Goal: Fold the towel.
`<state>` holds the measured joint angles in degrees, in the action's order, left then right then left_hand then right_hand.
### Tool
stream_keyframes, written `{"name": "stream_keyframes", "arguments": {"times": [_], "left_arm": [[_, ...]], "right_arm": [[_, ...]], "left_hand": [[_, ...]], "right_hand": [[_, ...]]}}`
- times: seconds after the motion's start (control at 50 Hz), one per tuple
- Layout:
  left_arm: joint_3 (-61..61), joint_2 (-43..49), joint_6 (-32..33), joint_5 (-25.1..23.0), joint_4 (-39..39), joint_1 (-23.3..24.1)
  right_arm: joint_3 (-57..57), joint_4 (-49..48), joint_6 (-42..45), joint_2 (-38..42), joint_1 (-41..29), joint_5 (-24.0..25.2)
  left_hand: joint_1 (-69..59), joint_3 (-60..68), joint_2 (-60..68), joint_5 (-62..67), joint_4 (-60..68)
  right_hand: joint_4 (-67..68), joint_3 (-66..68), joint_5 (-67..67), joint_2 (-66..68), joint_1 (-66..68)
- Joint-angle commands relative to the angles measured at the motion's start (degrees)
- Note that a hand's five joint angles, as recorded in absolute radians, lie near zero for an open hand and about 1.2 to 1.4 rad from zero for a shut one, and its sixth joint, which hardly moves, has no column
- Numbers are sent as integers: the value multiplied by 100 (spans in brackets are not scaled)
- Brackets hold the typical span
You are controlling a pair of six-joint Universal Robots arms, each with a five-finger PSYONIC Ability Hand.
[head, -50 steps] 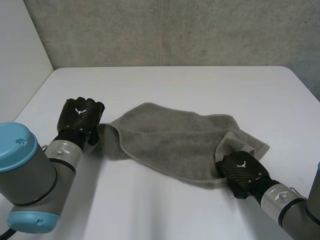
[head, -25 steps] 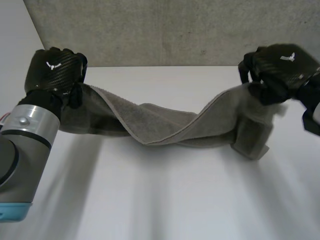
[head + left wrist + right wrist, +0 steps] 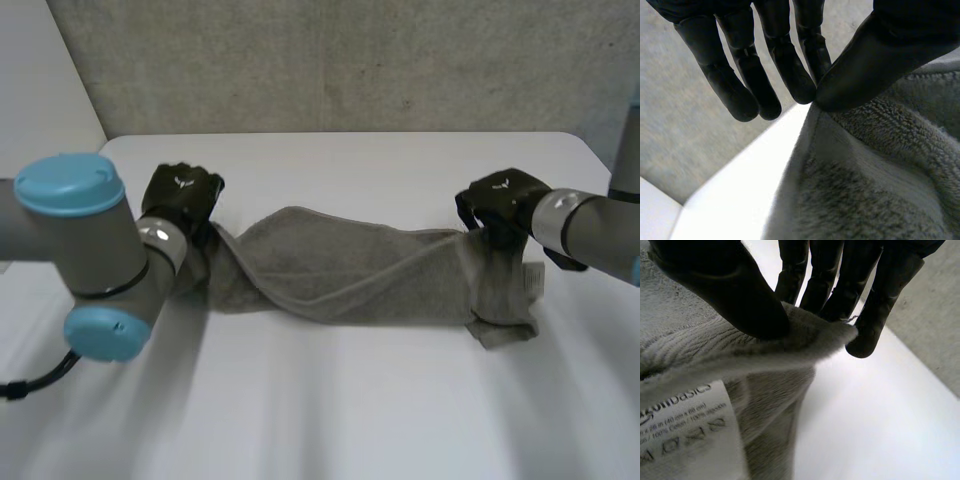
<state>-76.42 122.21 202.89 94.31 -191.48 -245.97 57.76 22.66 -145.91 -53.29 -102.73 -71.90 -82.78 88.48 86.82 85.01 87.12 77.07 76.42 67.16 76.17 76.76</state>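
Both hands have dropped — left hand (image 3: 180, 195) and right hand (image 3: 500, 200) each pinch a towel (image 3: 340, 270) end, stretching it over the bench (image 3: 350, 400); next, likely, lay it flat.

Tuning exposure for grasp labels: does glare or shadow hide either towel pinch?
Head view: even light, the towel throws a soft shadow on the table. Left wrist view: table glares white, left hand near black, but its pinch on the towel edge reads. Right wrist view: same glare, right hand pinch and label legible.
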Motion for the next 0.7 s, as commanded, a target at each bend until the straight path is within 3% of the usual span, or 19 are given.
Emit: {"name": "stream_keyframes", "arguments": {"times": [0.02, 0.06, 0.08, 0.12, 0.16, 0.24, 0.32, 0.42, 0.54, 0.64, 0.7], "left_arm": [[1745, 479, 172, 18, -47, 23], [2228, 515, 128, 18, -74, 23], [2681, 515, 76, 18, -143, 41], [3098, 506, -39, 18, -293, 58], [3781, 401, -520, 35, -783, 76], [4152, 225, -977, 9, -1109, 67], [4048, 110, -1094, -9, -1005, 58], [2506, -266, -1103, -114, -540, -29], [637, -760, -1103, -316, -619, -223], [-1616, -1383, -1085, -842, -1390, -469], [-2043, -1472, -1085, -958, -1621, -487]], "right_arm": [[-1329, -596, -87, 424, -195, -193], [-1766, -1680, -226, 399, -256, -403], [-1768, -1686, -227, 398, -256, -404], [-1812, -2963, -594, 23, -291, -544], [-1777, -3248, -849, -345, -256, -510], [-1733, -3163, -1282, -868, -203, -369], [-1506, -2498, -1580, -937, -177, 148], [-898, -1818, -1493, -1035, -168, 475], [640, -1502, -974, -1465, -36, 923], [2134, -1519, -544, -1808, 386, 1468], [2925, -1625, -350, -1869, 535, 1706]], "left_hand": [[278, -848, -682, -1501, -712], [278, -848, -682, -1501, -712], [278, -848, -682, -1501, -712], [278, -848, -682, -1501, -712], [278, -848, -682, -1501, -712], [278, -848, -682, -1501, -712], [278, -848, -682, -1501, -712], [278, -848, -682, -1501, -712], [278, -848, -682, -1501, -712], [278, -848, -682, -1501, -712], [278, -848, -682, -1501, -712]], "right_hand": [[293, 358, 284, 383, 324], [293, 358, 284, 383, 324], [293, 358, 284, 383, 324], [293, 358, 284, 383, 324], [293, 358, 284, 383, 324], [293, 358, 284, 383, 324], [293, 358, 284, 383, 324], [293, 358, 284, 383, 324], [293, 358, 284, 383, 324], [293, 358, 284, 383, 324], [293, 358, 284, 383, 324]]}}
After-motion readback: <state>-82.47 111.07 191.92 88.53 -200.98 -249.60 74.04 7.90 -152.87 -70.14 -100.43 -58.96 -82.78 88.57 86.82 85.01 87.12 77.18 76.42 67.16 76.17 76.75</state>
